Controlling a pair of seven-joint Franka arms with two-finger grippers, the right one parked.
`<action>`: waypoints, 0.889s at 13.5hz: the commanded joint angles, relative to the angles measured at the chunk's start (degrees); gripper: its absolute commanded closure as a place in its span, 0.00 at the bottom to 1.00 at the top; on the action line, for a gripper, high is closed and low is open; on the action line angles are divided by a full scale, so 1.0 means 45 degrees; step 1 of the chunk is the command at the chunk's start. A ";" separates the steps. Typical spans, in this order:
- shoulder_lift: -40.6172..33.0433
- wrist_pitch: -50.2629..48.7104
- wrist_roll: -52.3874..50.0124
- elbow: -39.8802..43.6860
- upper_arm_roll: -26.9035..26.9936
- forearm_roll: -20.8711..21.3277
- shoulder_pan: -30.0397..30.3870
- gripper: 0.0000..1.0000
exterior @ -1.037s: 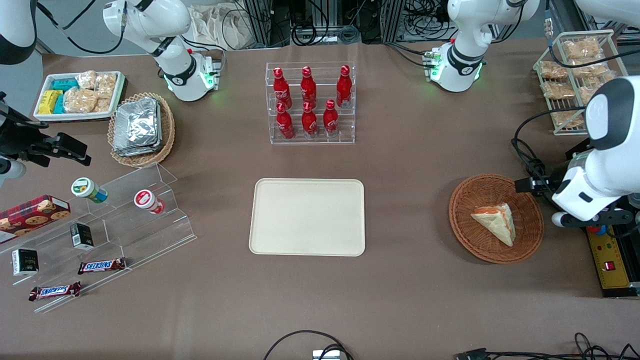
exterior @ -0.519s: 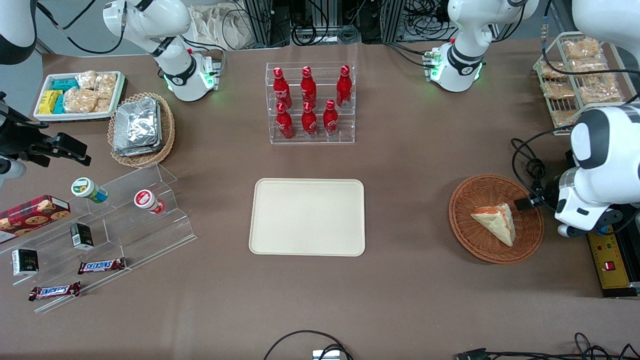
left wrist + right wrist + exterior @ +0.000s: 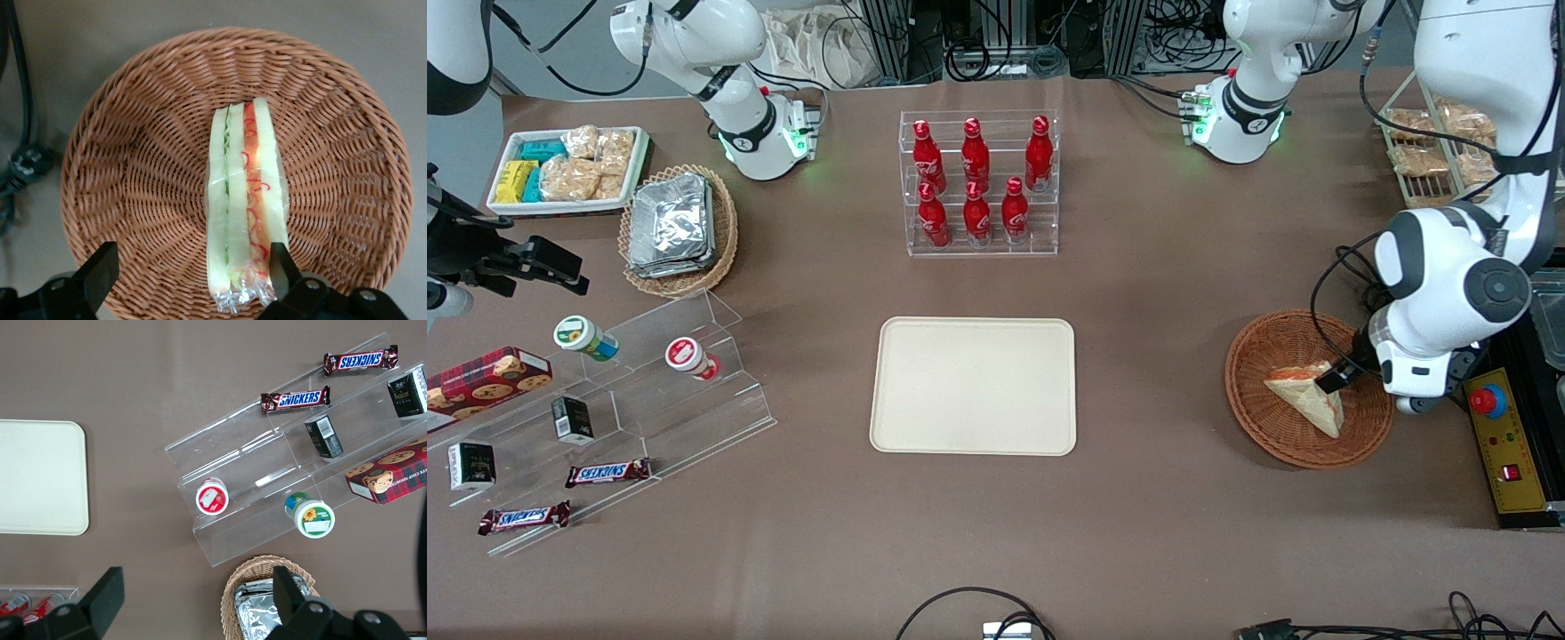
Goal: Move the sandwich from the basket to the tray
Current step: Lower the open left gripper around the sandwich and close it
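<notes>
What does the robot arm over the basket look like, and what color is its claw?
The arm is glossy white with rounded, bulky joints, dark grey bands and round grey caps. Black cables loop along it. Its claw, open above the sandwich in the wicker basket, has two flat black wedge-shaped fingers on a black body with small screws.

Brown table (image 3: 1156, 533) (cables (image 3: 996, 44) along its edge).

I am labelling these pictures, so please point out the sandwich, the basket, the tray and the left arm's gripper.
sandwich (image 3: 243, 200), left wrist view, on its layered edge.
basket (image 3: 1267, 427), front view, on its woven wall.
tray (image 3: 974, 387), front view, on its bare floor.
gripper (image 3: 190, 270), left wrist view, open over the basket.
</notes>
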 commanded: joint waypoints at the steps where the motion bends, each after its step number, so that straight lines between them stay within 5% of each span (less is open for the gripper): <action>1: -0.0100 0.0209 -0.1045 -0.0178 -0.0048 -0.0119 -0.0094 0.00; 7: 0.0191 -0.1802 -0.1105 0.1598 -0.0106 -0.0216 -0.0114 0.00; 12: 0.1188 -0.1005 -0.1085 0.1366 -0.0203 -0.0431 -0.0133 0.00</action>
